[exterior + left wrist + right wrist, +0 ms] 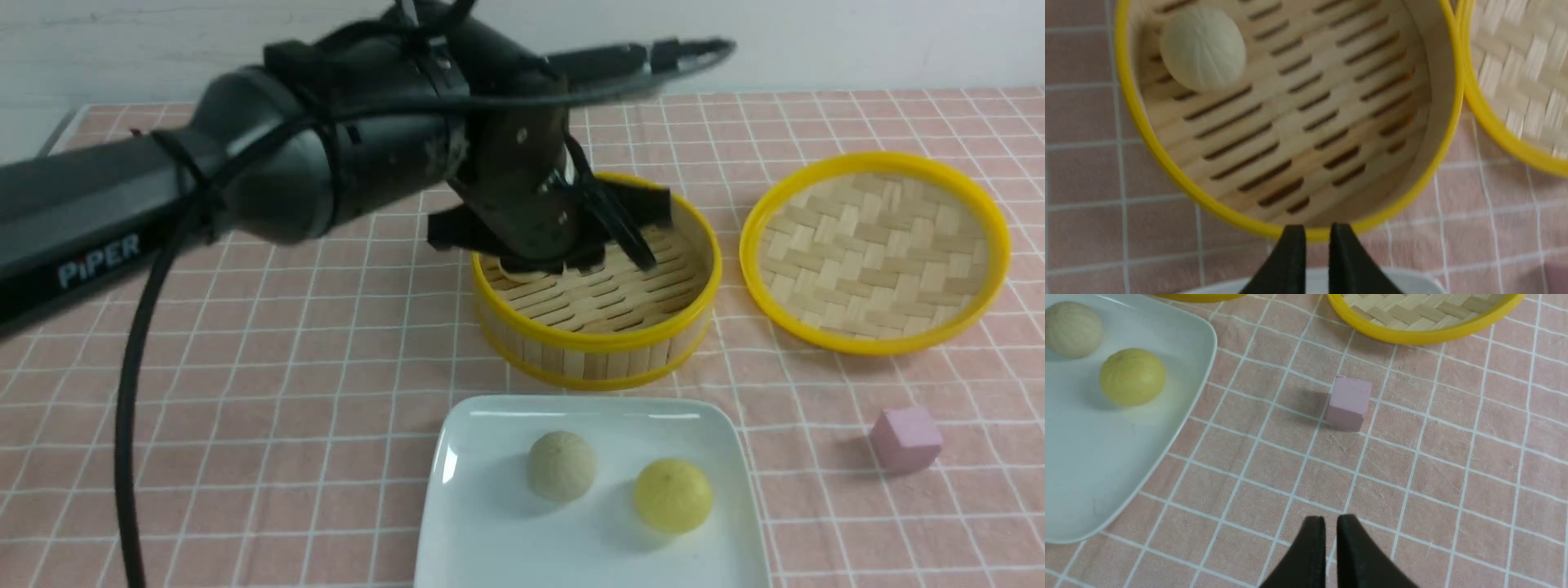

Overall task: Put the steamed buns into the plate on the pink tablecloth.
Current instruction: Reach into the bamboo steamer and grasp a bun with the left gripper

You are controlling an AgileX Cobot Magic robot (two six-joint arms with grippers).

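Observation:
One pale beige bun (pixel 560 465) and the yellow bun (pixel 673 495) lie on the white plate (pixel 490 531) on the pink tablecloth (pixel 286 367). Both also show in the right wrist view, the beige bun (pixel 1071 330) and the yellow bun (pixel 1132 377). The other pale bun (pixel 1202 47) lies inside the bamboo steamer (pixel 1167 163), against its wall; in the front view this bun (pixel 522 271) is mostly hidden under the arm. My left gripper (pixel 1317 232) hovers over the steamer, partly open and empty. My right gripper (pixel 1331 522) is shut and empty above the cloth, near the plate's corner.
The steamer's woven lid (pixel 873 253) lies upside down to the right of the steamer (pixel 596 343). A pink cube (pixel 904 439) sits on the cloth right of the plate; it also shows in the right wrist view (pixel 1350 402). The left arm's cable hangs down at the left.

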